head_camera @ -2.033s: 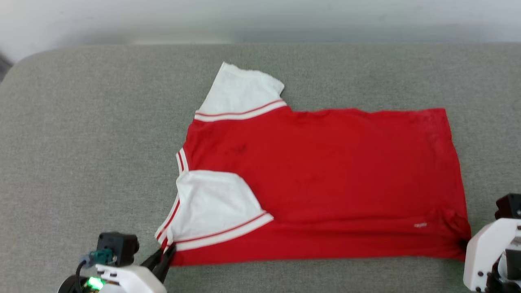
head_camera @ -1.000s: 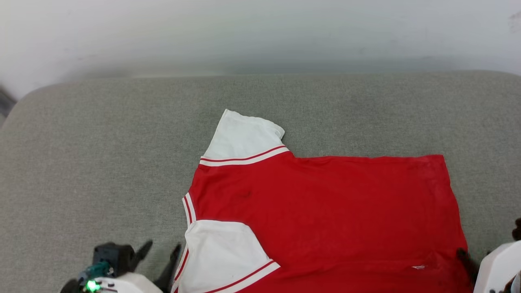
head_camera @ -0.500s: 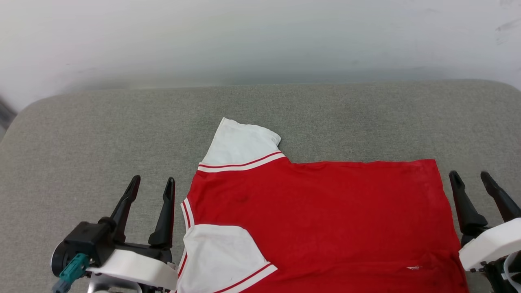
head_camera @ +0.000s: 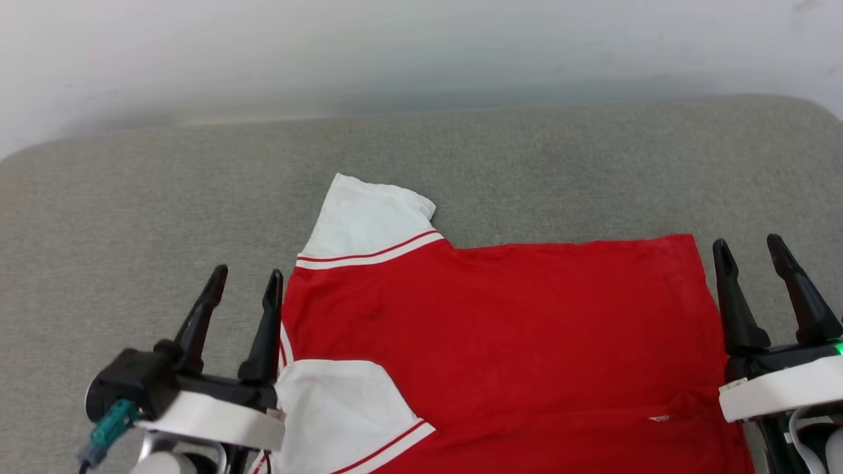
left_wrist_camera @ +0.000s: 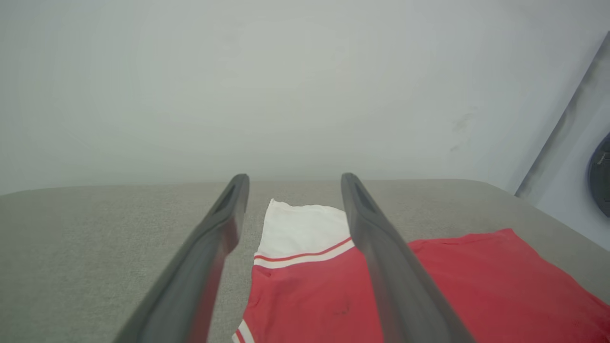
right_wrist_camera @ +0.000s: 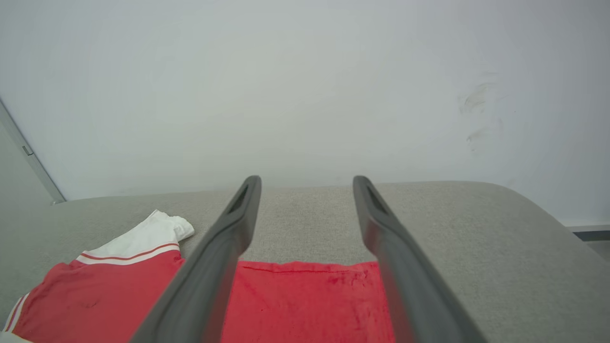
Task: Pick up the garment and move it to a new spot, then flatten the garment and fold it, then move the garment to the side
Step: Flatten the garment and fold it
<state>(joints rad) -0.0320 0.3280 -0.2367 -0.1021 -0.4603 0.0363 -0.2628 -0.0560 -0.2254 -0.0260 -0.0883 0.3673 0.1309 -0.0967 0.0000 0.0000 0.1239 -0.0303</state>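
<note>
**Grey padded surface** [head_camera: 527,151], running the width of the head view below a pale wall [head_camera: 395,52].

**The garment** [head_camera: 514,329] lay flat on the surface at the near middle. Its neck end pointed to the robot's left and its hem to the right. A plain red side faced up, and no lettering was visible. Its near edge ran off the bottom of the head view.

**The left tool** [head_camera: 245,275] hung just beside the neck end, and **the right tool** [head_camera: 747,242] just beside the hem. On each, the two dark fingers were spread wide and held nothing. Neither touched the cloth.

**The far sleeve** [head_camera: 369,220], white with striped trim, lay out on the surface away from the robot. **The near sleeve** [head_camera: 339,408] lay turned in over the red body. A small white label [head_camera: 657,418] sat near the hem corner.

*Step in hand:* the garment appeared already moved and flattened, and folding seemed to be under way, with one sleeve in and one still out.

*Next move:* it probably called for the left tool to reach forward, drop low and close on the far sleeve's cuff. It would then carry the cuff over the body without dragging the layers beneath. The right tool stood ready to steady or take the hem.
</note>
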